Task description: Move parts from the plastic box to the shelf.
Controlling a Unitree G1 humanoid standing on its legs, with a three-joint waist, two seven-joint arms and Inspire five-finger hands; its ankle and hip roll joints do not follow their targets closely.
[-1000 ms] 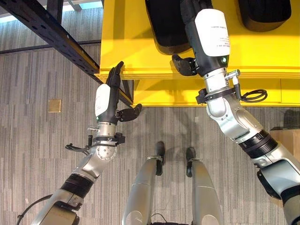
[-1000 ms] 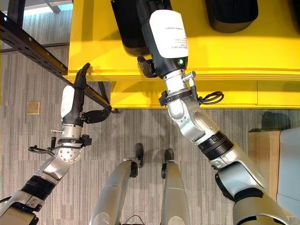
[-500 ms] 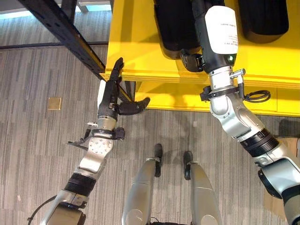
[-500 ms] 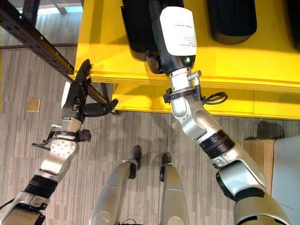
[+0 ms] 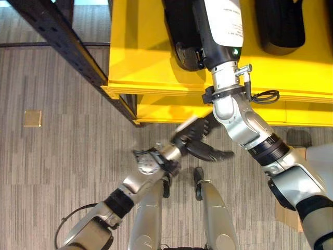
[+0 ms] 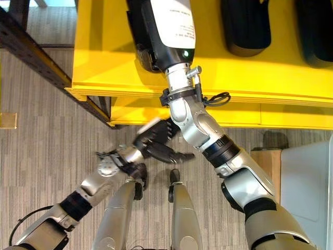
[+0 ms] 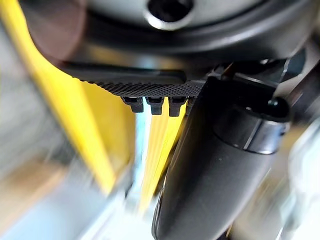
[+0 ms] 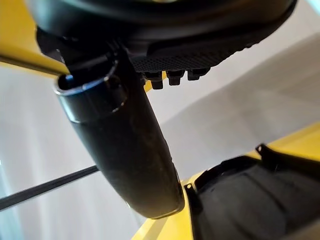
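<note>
Two hands | left hand [image 5: 195, 139] moved away from shelf [image 5: 140, 57] corner, fingers apart | right hand [image 5: 190, 54] on shelf, fingers hidden

parts [image 5: 281, 23] on shelf [image 5: 145, 57] | right robot hand [image 5: 190, 52] on shelf | left robot hand [image 5: 195, 140] below

Left hand [image 5: 195, 136] moved away (off shelf [image 5: 140, 57])

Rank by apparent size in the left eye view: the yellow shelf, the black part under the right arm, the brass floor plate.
1. yellow shelf, by far the largest.
2. black part, partly covered by the right arm and cut off by the frame.
3. brass floor plate, smallest; it lies farther from the camera, so its true size is unsure.
</note>
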